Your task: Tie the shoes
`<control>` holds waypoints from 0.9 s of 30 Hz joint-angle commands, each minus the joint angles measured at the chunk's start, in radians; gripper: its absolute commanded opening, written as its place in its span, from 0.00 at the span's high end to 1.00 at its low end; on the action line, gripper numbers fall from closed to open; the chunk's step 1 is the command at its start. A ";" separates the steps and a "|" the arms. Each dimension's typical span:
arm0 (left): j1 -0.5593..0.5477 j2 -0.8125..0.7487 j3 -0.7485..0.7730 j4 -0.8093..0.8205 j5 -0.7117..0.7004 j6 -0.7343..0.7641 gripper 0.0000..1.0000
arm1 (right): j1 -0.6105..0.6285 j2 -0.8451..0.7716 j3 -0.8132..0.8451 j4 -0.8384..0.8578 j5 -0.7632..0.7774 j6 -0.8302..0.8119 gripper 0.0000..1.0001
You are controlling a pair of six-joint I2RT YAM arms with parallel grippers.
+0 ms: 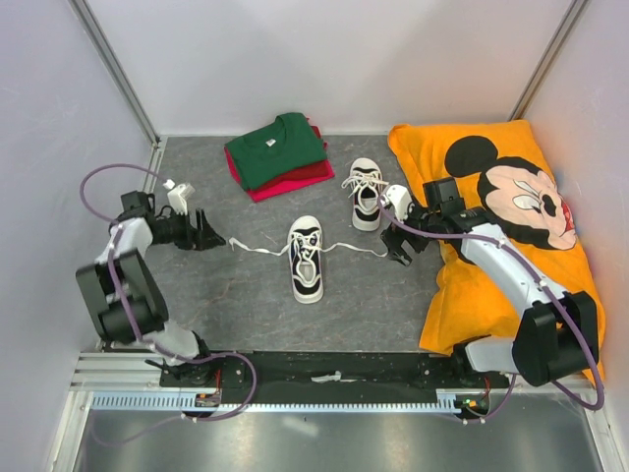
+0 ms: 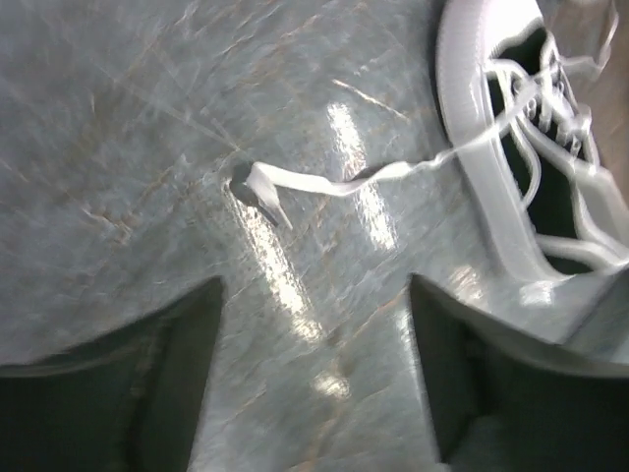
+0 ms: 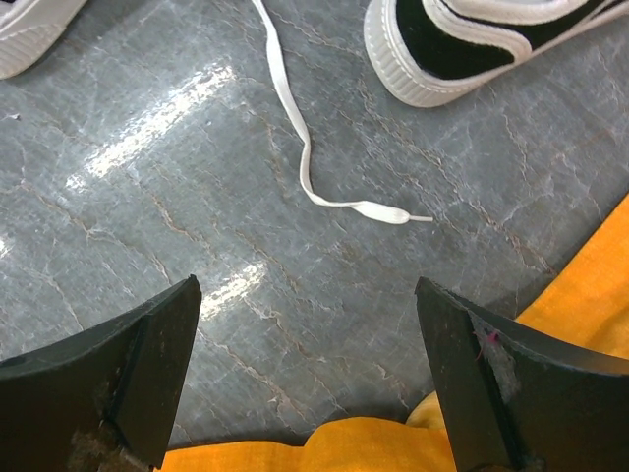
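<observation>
From above, the two shoes sit in the middle of the grey surface [image 1: 246, 305]. The near shoe [image 1: 307, 259] has its white laces [image 1: 257, 250] pulled out flat to both sides. The far shoe [image 1: 366, 193] has its laces tied in a bow. One bow is tied, so I think just the near shoe is left. The left gripper [image 1: 211, 237] is by one lace end and the right gripper [image 1: 398, 248] is by the other. A green shirt [image 1: 277, 147] lies on a red shirt [image 1: 295, 183] at the back. An orange pillow [image 1: 511, 256] with a cartoon mouse is on the right. Plain white walls [image 1: 344, 59] stand all around.

From the left wrist, the left gripper [image 2: 314, 295] is wide and holds nothing. A lace end [image 2: 263, 183] lies on the shiny surface just in front, and it runs to the near shoe [image 2: 531, 147].

From the right wrist, the right gripper [image 3: 305, 295] is wide and empty too. The other lace end [image 3: 378, 208] lies flat ahead of it. A shoe [image 3: 462, 49] is just past that, and the pillow [image 3: 590, 275] pokes in at the edge.
</observation>
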 commanded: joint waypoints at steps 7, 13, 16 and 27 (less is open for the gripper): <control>-0.236 -0.342 -0.149 -0.046 0.043 0.723 0.03 | 0.001 0.011 -0.019 0.023 -0.101 -0.014 0.02; -0.490 -0.161 -0.039 -0.047 -0.082 0.798 0.26 | 0.001 0.068 0.003 0.025 -0.099 0.031 0.02; -0.552 -0.057 0.018 -0.032 -0.132 0.801 0.40 | 0.002 0.074 0.012 0.025 -0.093 0.040 0.02; -0.652 0.143 0.111 -0.033 -0.257 0.852 0.57 | 0.001 0.097 0.023 0.051 -0.079 0.042 0.02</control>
